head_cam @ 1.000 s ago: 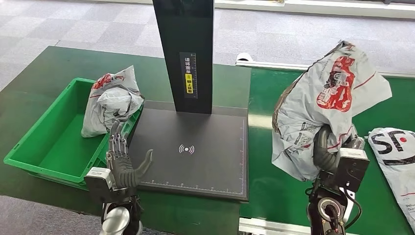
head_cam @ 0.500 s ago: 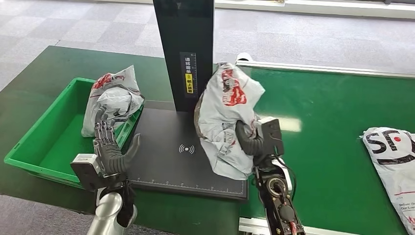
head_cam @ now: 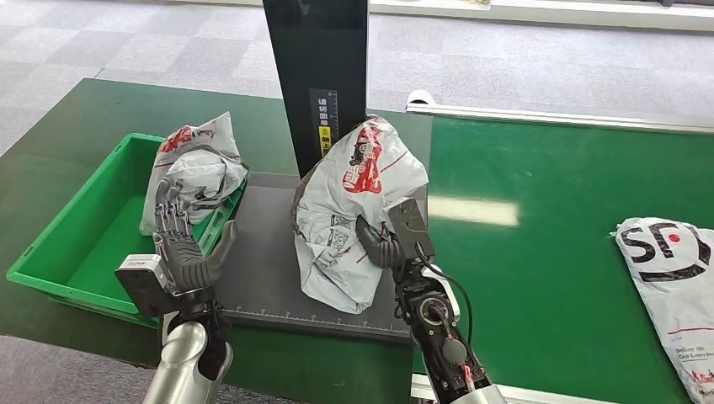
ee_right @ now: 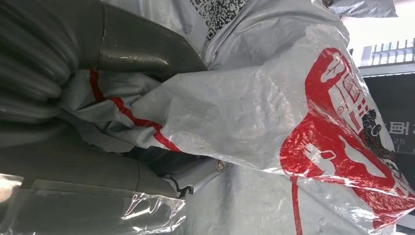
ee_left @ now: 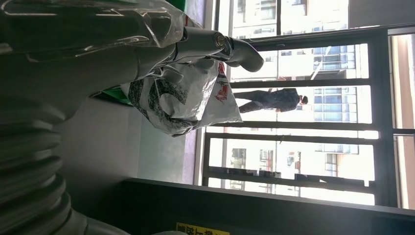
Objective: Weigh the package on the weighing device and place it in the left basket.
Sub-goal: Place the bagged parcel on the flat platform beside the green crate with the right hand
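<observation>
Head view: right hand point(head_cam: 383, 244) grips grey package point(head_cam: 354, 210) w/ red print, package's bottom on the black scale plate point(head_cam: 261, 269). Left hand point(head_cam: 181, 244) holds nothing, fingers spread, beside green basket point(head_cam: 76, 244), which has 1 bag point(head_cam: 194, 164). Left wrist view: thumb apart from that bag point(ee_left: 186, 98). Right wrist view: fingers point(ee_right: 147, 49) dug into package point(ee_right: 274, 122).

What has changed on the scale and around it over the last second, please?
The right hand, gripping the package, carried it leftward from over the belt to the scale, where it now sits or nearly so. The left hand drifted slightly left, open. The bag in the basket stayed put and the SF parcel moved slightly left.
</observation>
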